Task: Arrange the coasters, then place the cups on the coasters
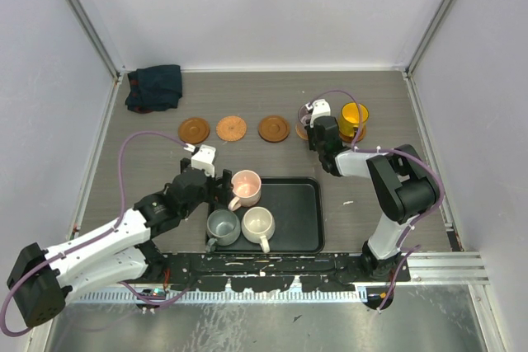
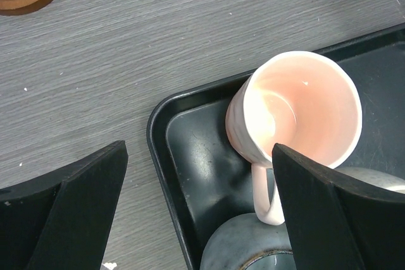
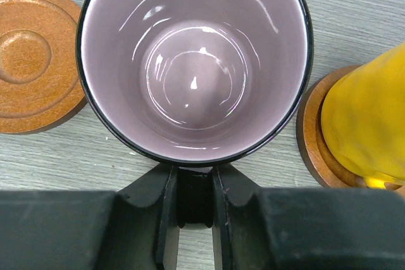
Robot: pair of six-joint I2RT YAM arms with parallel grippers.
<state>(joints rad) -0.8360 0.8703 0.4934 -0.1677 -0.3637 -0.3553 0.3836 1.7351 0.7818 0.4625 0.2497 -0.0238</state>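
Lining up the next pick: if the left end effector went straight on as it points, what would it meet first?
Likely the pink cup, its wall and handle ahead of one finger of the left end effector; the other finger heads for bare table beside the black tray. Depth unclear.

Left hand (image 2: 199, 178) gapes wide (wrist angled down); right hand (image 3: 195, 189) narrowed, apparently gripping a cup (image 3: 193, 61).

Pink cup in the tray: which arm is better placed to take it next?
Left. The left gripper, open, hangs beside the pink cup; the right gripper is far off, closed on the mauve cup.
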